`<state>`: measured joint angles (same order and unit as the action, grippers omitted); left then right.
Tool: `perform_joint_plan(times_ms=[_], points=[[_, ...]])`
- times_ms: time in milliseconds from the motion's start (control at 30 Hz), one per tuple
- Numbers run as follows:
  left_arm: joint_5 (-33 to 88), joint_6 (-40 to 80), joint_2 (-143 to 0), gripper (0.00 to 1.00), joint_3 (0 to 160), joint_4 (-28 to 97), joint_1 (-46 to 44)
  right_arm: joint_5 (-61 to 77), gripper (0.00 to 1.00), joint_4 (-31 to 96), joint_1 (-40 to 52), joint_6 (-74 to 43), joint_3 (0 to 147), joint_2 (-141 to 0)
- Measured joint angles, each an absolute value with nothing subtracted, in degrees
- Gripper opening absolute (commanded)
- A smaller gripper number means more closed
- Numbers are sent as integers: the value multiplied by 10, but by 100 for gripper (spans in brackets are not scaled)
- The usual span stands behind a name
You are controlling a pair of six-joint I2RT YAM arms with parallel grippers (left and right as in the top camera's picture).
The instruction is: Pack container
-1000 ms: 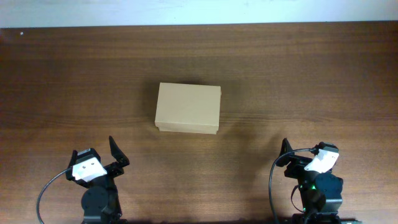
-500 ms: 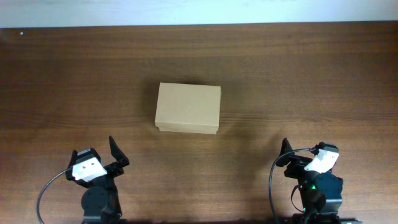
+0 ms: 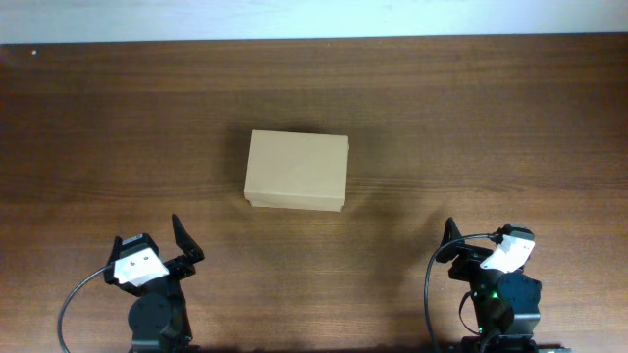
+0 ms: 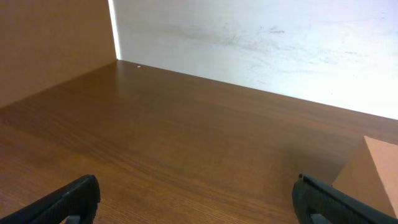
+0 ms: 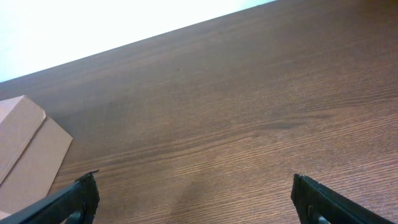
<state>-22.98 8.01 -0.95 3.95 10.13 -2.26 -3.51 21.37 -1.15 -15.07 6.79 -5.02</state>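
The container is a plain tan cardboard box with its lid down, lying in the middle of the brown wooden table. A corner of it shows at the right edge of the left wrist view and at the left edge of the right wrist view. My left gripper sits near the front left table edge, open and empty; its fingers show wide apart in the left wrist view. My right gripper sits near the front right edge, open and empty, fingers apart in the right wrist view.
A white wall runs along the far edge of the table. A brown wooden panel stands at the left in the left wrist view. Bare table surface lies around the box.
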Motion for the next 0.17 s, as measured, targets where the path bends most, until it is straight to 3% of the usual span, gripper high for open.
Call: perform_joint_plan(times_ms=[167], points=[[-230, 80, -10, 100, 39, 101, -23, -35, 99, 214, -11, -151, 68, -50]])
